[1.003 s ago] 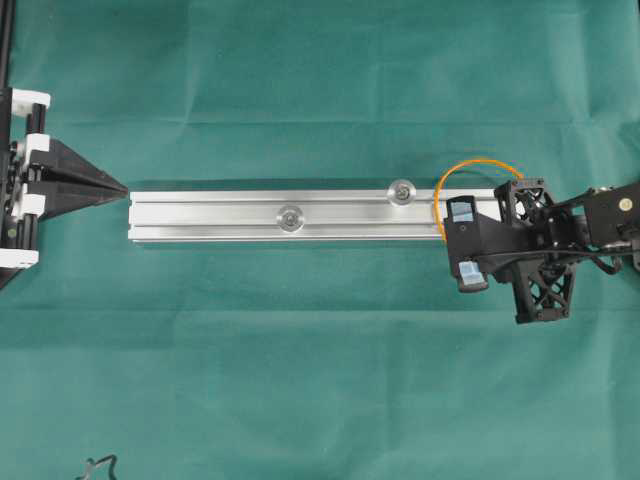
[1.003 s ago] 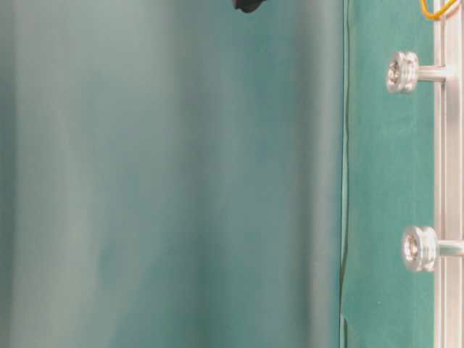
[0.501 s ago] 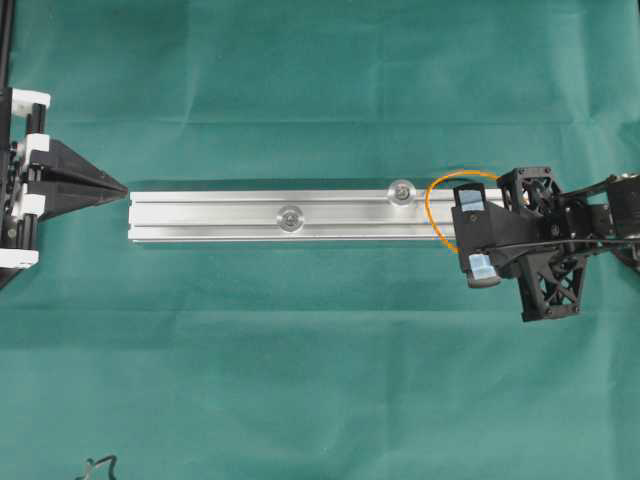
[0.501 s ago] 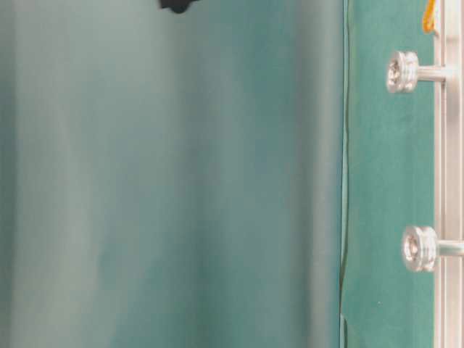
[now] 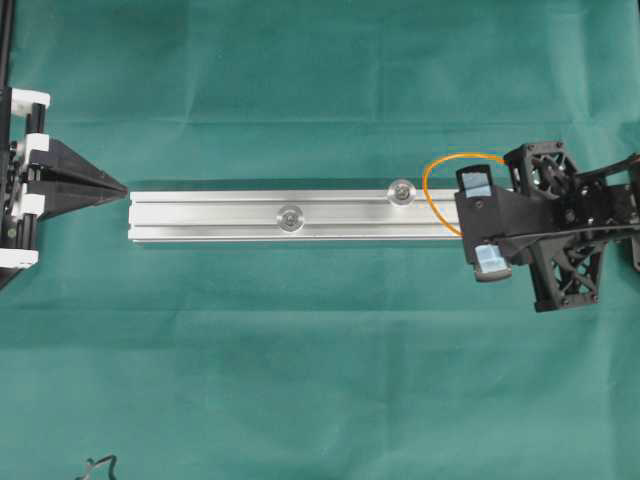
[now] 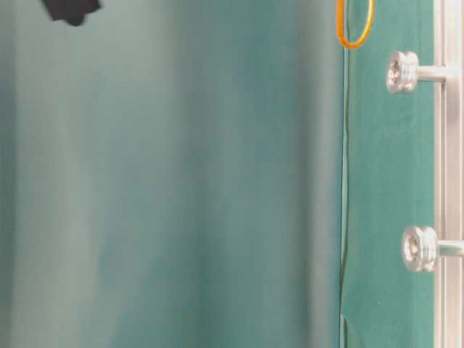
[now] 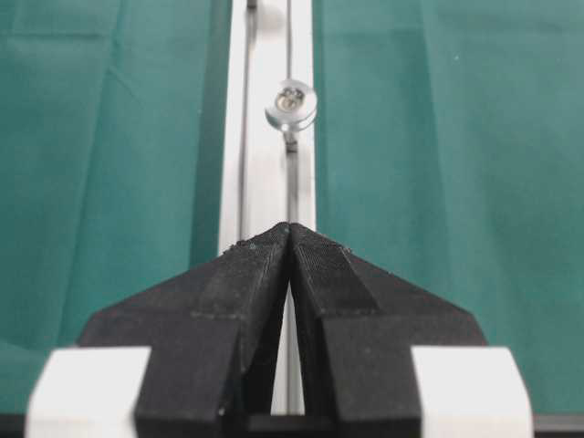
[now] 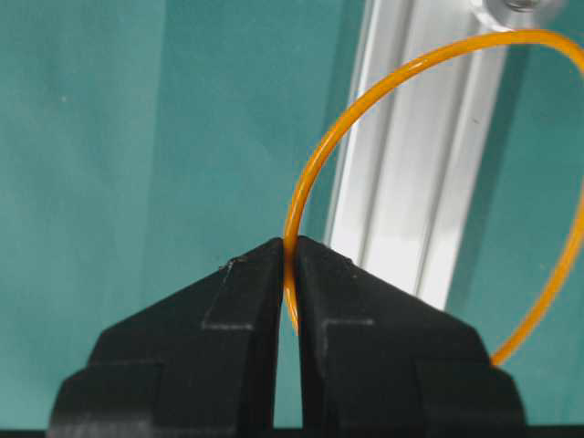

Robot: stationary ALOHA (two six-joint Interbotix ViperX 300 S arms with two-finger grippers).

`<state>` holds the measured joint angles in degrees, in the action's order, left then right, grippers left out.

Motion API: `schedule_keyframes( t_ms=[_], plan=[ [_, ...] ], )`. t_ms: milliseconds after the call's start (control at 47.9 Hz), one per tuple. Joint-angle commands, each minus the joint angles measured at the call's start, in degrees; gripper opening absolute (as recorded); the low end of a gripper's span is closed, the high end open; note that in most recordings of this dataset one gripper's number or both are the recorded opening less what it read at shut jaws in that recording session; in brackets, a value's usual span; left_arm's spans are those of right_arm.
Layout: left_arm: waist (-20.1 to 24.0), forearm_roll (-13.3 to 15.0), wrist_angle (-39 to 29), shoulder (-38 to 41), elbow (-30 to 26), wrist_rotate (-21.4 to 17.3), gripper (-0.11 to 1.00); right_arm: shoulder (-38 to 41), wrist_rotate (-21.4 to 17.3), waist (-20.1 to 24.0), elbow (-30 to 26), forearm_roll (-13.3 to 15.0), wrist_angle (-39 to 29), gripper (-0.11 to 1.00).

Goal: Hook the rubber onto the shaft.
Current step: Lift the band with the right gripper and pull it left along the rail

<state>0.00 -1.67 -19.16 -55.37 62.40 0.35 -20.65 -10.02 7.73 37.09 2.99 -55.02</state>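
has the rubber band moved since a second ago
Yes. In the overhead view the rubber band, pinched in the right gripper, has lifted off the rail.

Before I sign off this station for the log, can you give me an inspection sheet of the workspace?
Surface: green cloth, lightly creased.
Job's things: orange rubber band held off the rail's right end, not on any shaft; aluminium rail carries two shafts, near and far.
Clutter: nothing seen.
Grippers: right gripper fingers pinch the band; left gripper closed, empty, at the rail's left end.
Cables: small black piece at bottom edge, unclear.
Surroundings: nothing seen.
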Motion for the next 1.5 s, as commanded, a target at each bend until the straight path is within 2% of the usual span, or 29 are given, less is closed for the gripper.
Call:
schedule_keyframes(
  t_ms=[0,167,961,1483],
  plan=[
    [0.2,-0.1,0.3,0.2,-2.0,0.0,0.02,-1.4,-0.1,0.1,-2.8,0.5,-2.1,0.07],
    [0.2,-0.2,0.3,0.2,-1.8,0.0,0.02,-1.9,-0.1,0.2,-4.4,0.9,-4.5,0.07],
    [0.2,-0.2,0.3,0.2,-2.0,0.0,0.02,-0.8,-0.1,0.1,-5.2,2.1,-4.2,0.07],
    [0.2,-0.2,0.4,0.2,-2.0,0.0,0.02,8.1,0.0,-1.1,-13.2,3.5,-1.2,0.07]
  ],
)
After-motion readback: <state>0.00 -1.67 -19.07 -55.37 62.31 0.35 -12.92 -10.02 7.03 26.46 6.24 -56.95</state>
